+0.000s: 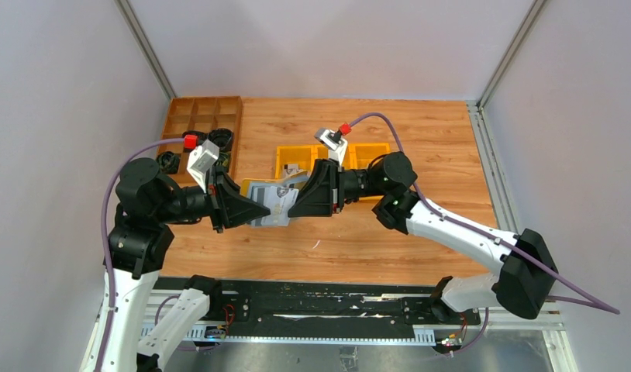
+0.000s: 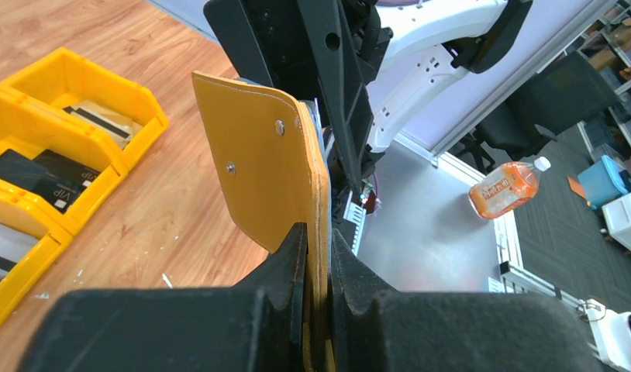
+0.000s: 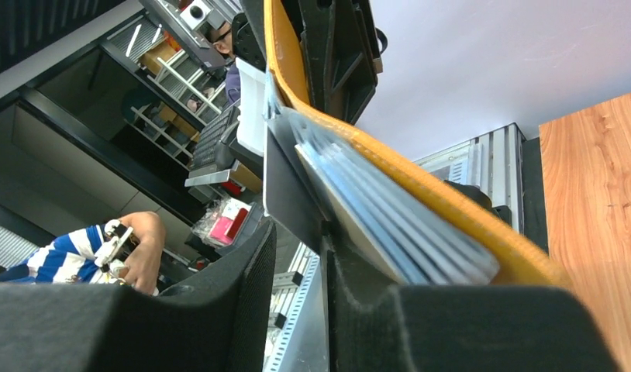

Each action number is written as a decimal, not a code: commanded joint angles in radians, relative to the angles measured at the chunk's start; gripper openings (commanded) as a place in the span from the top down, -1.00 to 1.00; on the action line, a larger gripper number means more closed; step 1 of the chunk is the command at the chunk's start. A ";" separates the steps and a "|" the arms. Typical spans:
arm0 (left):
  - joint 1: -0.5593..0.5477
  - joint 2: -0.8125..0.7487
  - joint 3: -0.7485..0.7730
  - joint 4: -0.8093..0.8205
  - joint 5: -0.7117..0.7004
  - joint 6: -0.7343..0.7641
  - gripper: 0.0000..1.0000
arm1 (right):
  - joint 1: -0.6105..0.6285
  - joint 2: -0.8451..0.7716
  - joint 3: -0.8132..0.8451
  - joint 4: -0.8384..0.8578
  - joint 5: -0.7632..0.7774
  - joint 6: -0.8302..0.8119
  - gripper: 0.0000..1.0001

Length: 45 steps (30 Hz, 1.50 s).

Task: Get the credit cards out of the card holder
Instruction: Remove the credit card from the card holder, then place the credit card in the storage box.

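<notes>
The mustard-yellow card holder (image 1: 270, 203) hangs in the air between my two grippers, spread open, its silvery pleated inside (image 3: 390, 209) facing the right wrist camera. My left gripper (image 2: 318, 232) is shut on the holder's yellow flap (image 2: 266, 163), which stands upright between the fingers. My right gripper (image 3: 301, 232) is at the holder's other end with its fingers apart. A dark grey credit card (image 3: 285, 178) sticks out of the pleats, its lower edge resting against the inner side of the right-hand finger (image 3: 359, 279). A white card (image 3: 250, 108) shows behind it.
Yellow plastic bins (image 1: 297, 159) sit on the wooden table just behind the grippers; in the left wrist view the bins (image 2: 72, 132) hold several loose cards. A brown wooden compartment tray (image 1: 204, 116) with black rings inside it stands at the back left.
</notes>
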 commanded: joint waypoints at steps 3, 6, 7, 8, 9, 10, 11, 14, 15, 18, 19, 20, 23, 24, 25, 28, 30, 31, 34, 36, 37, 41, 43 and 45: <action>-0.004 -0.004 0.042 -0.005 -0.020 0.036 1.00 | 0.004 0.017 0.042 0.078 -0.006 0.039 0.75; -0.004 -0.002 0.056 -0.040 -0.046 0.071 1.00 | -0.015 -0.001 0.029 0.039 -0.023 0.020 1.00; -0.004 0.001 0.064 -0.056 -0.064 0.097 1.00 | -0.032 -0.019 0.020 0.017 -0.023 0.007 1.00; -0.004 0.003 0.073 -0.078 -0.092 0.114 1.00 | -0.043 -0.028 0.011 -0.013 -0.024 -0.010 1.00; -0.004 0.005 0.085 -0.106 -0.127 0.146 1.00 | -0.057 -0.045 0.002 -0.047 -0.025 -0.027 1.00; -0.004 0.012 0.098 -0.138 -0.170 0.195 1.00 | -0.081 -0.066 -0.005 -0.088 -0.027 -0.051 1.00; -0.004 0.016 0.109 -0.165 -0.211 0.230 1.00 | -0.100 -0.081 -0.008 -0.129 -0.030 -0.077 1.00; -0.004 0.024 0.132 -0.214 -0.313 0.306 1.00 | -0.165 -0.111 -0.024 -0.218 -0.040 -0.116 1.00; -0.004 0.025 0.136 -0.226 -0.349 0.322 1.00 | -0.192 -0.115 -0.030 -0.243 -0.046 -0.122 1.00; -0.004 0.031 0.145 -0.265 -0.475 0.370 1.00 | -0.279 -0.120 -0.036 -0.399 -0.044 -0.197 1.00; -0.004 0.033 0.146 -0.272 -0.501 0.393 1.00 | -0.300 -0.117 -0.033 -0.438 -0.031 -0.235 1.00; -0.004 0.034 0.146 -0.285 -0.549 0.411 1.00 | -0.315 -0.108 -0.025 -0.513 -0.011 -0.280 1.00; -0.004 0.032 0.140 -0.301 -0.581 0.449 1.00 | -0.324 -0.029 0.038 -0.714 0.079 -0.437 1.00; -0.004 0.028 0.139 -0.300 -0.570 0.454 1.00 | -0.324 0.009 0.059 -0.760 0.105 -0.470 1.00; -0.004 0.024 0.137 -0.300 -0.556 0.454 1.00 | -0.324 0.053 0.080 -0.783 0.127 -0.488 1.00; -0.004 0.014 0.143 -0.300 -0.488 0.456 1.00 | -0.311 0.192 0.165 -0.856 0.205 -0.535 1.00; -0.004 0.000 0.143 -0.300 -0.417 0.464 1.00 | -0.291 0.294 0.259 -0.934 0.277 -0.581 1.00; -0.004 -0.006 0.143 -0.300 -0.391 0.467 1.00 | -0.285 0.368 0.308 -0.964 0.311 -0.593 1.00; -0.004 -0.017 0.151 -0.303 -0.343 0.465 1.00 | -0.268 0.537 0.462 -1.057 0.370 -0.606 1.00; -0.004 -0.022 0.155 -0.305 -0.322 0.464 1.00 | -0.252 0.633 0.555 -1.106 0.418 -0.617 1.00; -0.004 -0.023 0.157 -0.305 -0.313 0.463 1.00 | -0.247 0.673 0.591 -1.119 0.433 -0.620 1.00; -0.004 -0.027 0.162 -0.305 -0.288 0.447 1.00 | -0.217 0.808 0.729 -1.165 0.493 -0.614 1.00; -0.004 -0.028 0.168 -0.305 -0.275 0.441 1.00 | -0.204 0.851 0.771 -1.177 0.525 -0.607 1.00; -0.004 -0.027 0.174 -0.305 -0.269 0.439 1.00 | -0.196 0.881 0.803 -1.178 0.549 -0.600 1.00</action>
